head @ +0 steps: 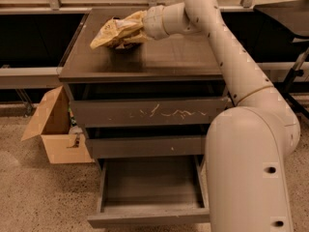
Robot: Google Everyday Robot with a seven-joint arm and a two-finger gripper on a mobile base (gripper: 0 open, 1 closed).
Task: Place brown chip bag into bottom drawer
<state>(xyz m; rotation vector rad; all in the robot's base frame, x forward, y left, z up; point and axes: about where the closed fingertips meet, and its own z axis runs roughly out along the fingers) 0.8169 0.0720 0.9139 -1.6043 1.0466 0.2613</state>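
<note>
The brown chip bag (112,32), a crumpled tan foil bag, lies at the back left of the cabinet top (178,57). My gripper (134,27) reaches in from the right and is shut on the bag's right end, with a dark shadow just under the bag. The bottom drawer (149,190) is pulled out and its inside shows bare. The middle drawer (145,146) and the white-scratched top drawer (149,112) are pushed in.
An open cardboard box (53,127) stands on the speckled floor left of the cabinet. My arm and base (251,153) fill the right side, next to the open drawer. Dark low benches run behind the cabinet.
</note>
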